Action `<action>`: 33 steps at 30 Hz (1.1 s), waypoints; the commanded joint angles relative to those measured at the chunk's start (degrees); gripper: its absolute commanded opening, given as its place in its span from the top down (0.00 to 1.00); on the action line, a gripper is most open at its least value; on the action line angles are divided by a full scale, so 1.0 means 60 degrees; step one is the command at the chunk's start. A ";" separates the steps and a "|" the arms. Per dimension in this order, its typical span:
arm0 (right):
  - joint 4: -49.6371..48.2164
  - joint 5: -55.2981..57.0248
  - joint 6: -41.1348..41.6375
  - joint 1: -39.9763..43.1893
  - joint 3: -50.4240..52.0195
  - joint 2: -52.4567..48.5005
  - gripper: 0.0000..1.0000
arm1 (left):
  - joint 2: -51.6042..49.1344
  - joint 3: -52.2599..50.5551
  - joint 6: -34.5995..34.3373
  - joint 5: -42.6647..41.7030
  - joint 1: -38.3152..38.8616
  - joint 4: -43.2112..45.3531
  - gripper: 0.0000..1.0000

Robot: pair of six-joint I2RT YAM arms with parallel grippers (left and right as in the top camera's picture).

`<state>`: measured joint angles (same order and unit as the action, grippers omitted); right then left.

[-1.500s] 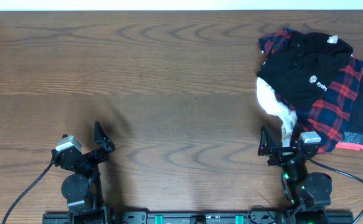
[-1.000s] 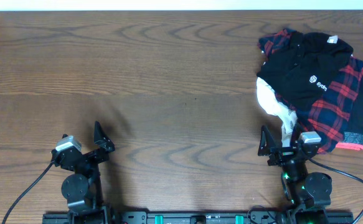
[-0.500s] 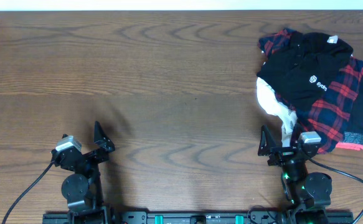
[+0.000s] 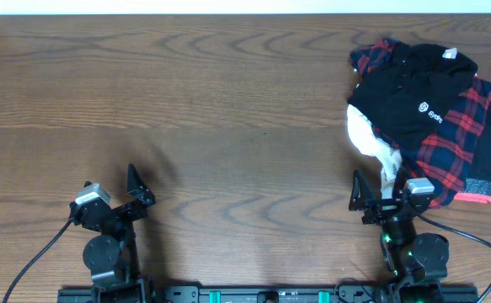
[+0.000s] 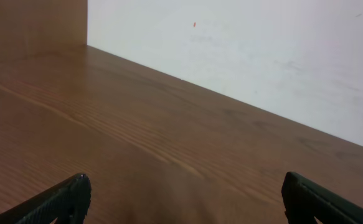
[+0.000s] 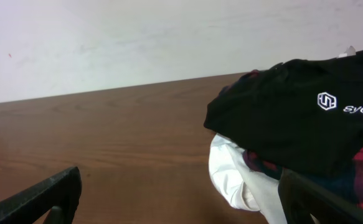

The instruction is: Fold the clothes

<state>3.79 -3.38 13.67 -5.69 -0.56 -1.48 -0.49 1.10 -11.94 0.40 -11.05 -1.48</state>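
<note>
A heap of clothes lies at the right of the table: a black shirt with a white logo [image 4: 413, 93] on top, a red and navy plaid garment [image 4: 456, 143] under it, and a white garment [image 4: 370, 139] at its left edge. The right wrist view shows the black shirt [image 6: 299, 118] and white garment [image 6: 237, 174] just ahead. My right gripper [image 4: 373, 195] is open and empty at the front edge of the heap [image 6: 181, 199]. My left gripper [image 4: 136, 192] is open and empty over bare wood at the front left [image 5: 184, 199].
The wooden table [image 4: 228, 109] runs to a white wall at the back [image 5: 262, 56]. Both arm bases sit at the table's front edge. A dark garment with a pink hem [image 4: 485, 195] lies at the far right of the heap.
</note>
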 commanded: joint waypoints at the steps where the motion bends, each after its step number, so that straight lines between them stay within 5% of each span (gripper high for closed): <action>1: -0.0084 0.0058 0.0149 -0.0117 0.0040 0.0055 0.01 | 0.0025 -0.0146 0.0120 0.0321 -0.0040 -0.0404 0.02; 23: 0.0055 0.0393 0.0182 -0.0117 -0.0514 -0.0069 0.01 | -0.0153 0.0623 -0.1031 -0.0397 -0.0040 -0.0321 0.02; 33: 0.0645 0.1257 0.0047 -0.0117 -0.3796 -0.3526 0.01 | -0.4306 0.4309 -0.0605 -0.1428 -0.0040 -0.0696 0.02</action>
<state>6.46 2.04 14.06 -5.69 -17.32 -16.80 -19.81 20.60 -17.12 -3.70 -11.05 -4.93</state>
